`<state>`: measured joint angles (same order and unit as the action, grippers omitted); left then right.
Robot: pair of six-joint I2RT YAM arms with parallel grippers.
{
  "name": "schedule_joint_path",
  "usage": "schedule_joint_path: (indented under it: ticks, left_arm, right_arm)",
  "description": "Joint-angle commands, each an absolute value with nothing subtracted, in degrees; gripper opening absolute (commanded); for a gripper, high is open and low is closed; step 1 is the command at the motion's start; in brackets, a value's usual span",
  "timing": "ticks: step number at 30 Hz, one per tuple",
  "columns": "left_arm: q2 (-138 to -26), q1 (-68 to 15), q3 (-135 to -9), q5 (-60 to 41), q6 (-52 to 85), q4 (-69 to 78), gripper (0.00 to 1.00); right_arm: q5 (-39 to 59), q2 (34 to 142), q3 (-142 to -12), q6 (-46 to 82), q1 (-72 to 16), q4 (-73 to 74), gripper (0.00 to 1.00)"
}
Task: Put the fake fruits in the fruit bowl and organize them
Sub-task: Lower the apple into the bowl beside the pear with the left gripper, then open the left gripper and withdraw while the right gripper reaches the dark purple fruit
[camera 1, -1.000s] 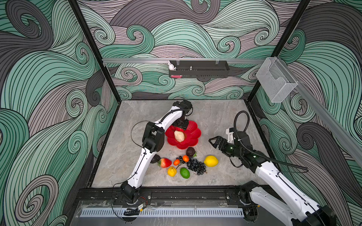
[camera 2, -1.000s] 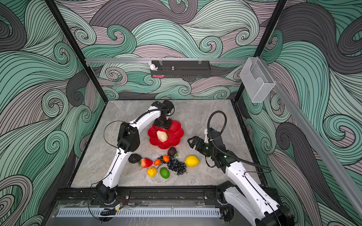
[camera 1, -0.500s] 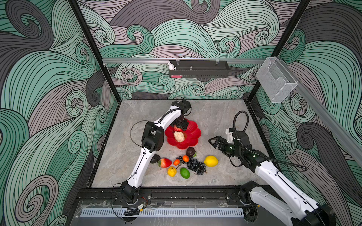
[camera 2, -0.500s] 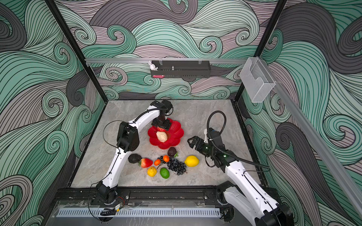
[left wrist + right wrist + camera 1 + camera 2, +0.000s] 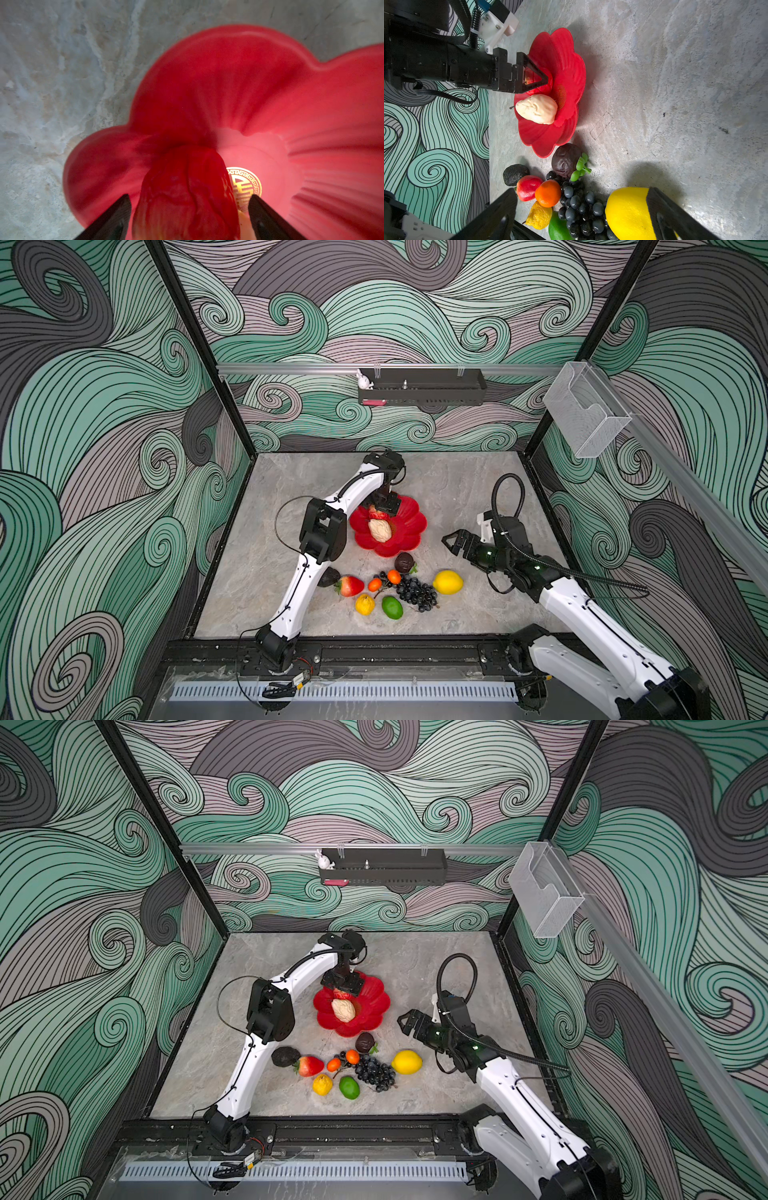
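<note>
The red flower-shaped fruit bowl (image 5: 409,531) (image 5: 374,1006) (image 5: 270,83) (image 5: 566,62) sits mid-table. In it lie a cream fruit (image 5: 380,530) (image 5: 537,109) and a red fruit (image 5: 187,187) (image 5: 542,87). My left gripper (image 5: 382,506) (image 5: 189,196) stands open over the bowl, straddling the red fruit with a gap on each side. To the right of the bowl hovers my right gripper (image 5: 451,540) (image 5: 582,190), open and empty. On the table in front of the bowl lie a lemon (image 5: 448,582), grapes (image 5: 415,593), a lime (image 5: 392,607), a strawberry (image 5: 350,585) and other fake fruits.
A dark avocado (image 5: 329,576) lies half hidden behind my left arm's forearm. A brown fruit (image 5: 404,562) rests just in front of the bowl's rim. A black tray (image 5: 422,386) hangs on the rear rail, a light grey mesh basket on the right rail.
The left gripper's jaws have spread wider over the bowl, and the red fruit now lies free between them. The right arm has not moved.
</note>
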<state>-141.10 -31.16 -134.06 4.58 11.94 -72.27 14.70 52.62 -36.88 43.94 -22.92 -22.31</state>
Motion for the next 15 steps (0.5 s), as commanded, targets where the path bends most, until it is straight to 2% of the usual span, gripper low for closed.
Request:
schedule_joint_path:
  ticks: [1,5,11,15]
  left_arm:
    - [-135.24,-30.68,-135.77,3.43,11.88,-74.33,0.92]
    - [-130.68,-30.17,-132.1,3.67,13.32,-74.33,0.92]
    - [-111.68,-30.02,-110.42,4.55,18.89,-57.44,0.92]
    - [-96.19,-29.99,-91.4,5.29,23.64,-45.8,0.91]
  right_arm:
    - [13.73,53.28,-39.31,40.67,-23.19,-24.88,0.98]
    - [18.63,56.25,-41.57,38.82,-23.66,-25.97,0.97]
    - [14.76,58.21,-42.6,36.87,-28.93,-28.16,0.96]
    - [12.62,60.03,-43.97,36.24,-33.3,-28.79,0.95]
